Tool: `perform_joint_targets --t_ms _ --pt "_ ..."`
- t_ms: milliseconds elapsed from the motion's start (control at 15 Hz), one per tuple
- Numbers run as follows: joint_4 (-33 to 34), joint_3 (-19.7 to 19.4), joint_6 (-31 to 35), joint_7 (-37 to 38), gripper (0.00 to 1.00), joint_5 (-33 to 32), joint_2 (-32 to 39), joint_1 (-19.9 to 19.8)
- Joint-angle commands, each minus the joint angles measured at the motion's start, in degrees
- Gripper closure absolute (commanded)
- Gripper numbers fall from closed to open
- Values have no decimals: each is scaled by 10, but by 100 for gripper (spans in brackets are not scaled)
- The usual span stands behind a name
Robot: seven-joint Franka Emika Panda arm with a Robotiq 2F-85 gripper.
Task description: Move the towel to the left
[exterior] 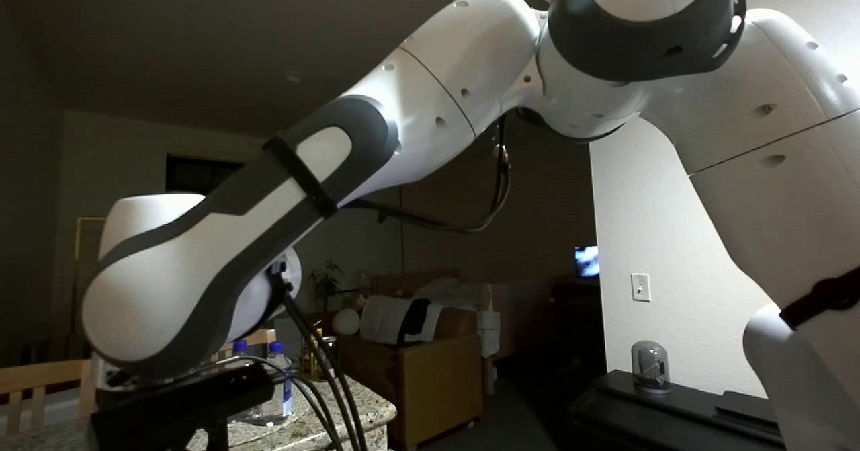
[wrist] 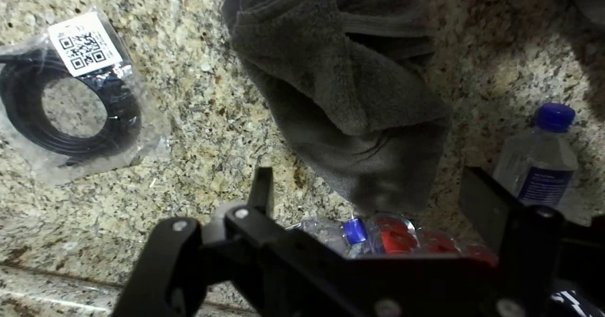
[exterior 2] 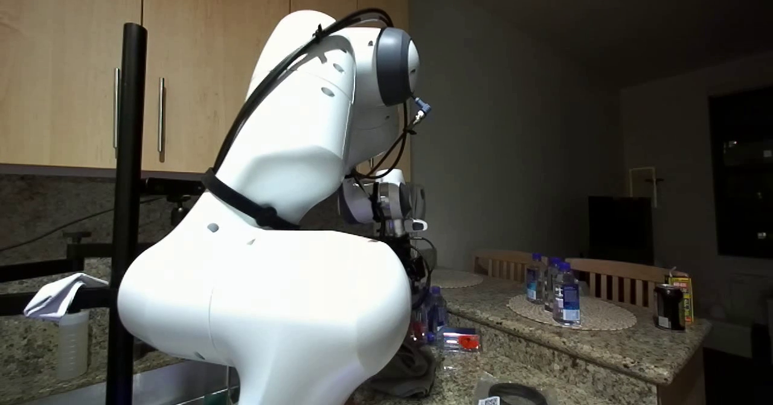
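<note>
Gripper [wrist: 367,184] hangs over the counter [wrist: 203,118], both jaws wide apart. Task item: 1 grey towel [wrist: 340,95], bunched on it below the gripper; its near end shows between the jaws in the wrist view. 1 bagged cable coil [wrist: 120,104] beyond the jaw on that view's left. 1 blue-capped bottle [wrist: 539,154] beyond the jaw on its right. Lower in view, between the jaws: 1 more blue cap [wrist: 354,231] and clear-and-red packaging [wrist: 397,235], partly hidden, can't count pieces. In an exterior view, well apart from the gripper: 3 bottles [exterior 2: 566,296] on 1 round mat [exterior 2: 607,315], 1 dark can [exterior 2: 669,305], 1 yellow box [exterior 2: 688,302].
</note>
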Motion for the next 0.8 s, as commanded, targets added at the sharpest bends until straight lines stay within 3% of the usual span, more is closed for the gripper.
perform_joint_targets --t_ms 0,733 --pt "-2 17 -4 4 0 -7 -3 -19" --pt "-6 18 -5 4 0 -7 -7 -23"
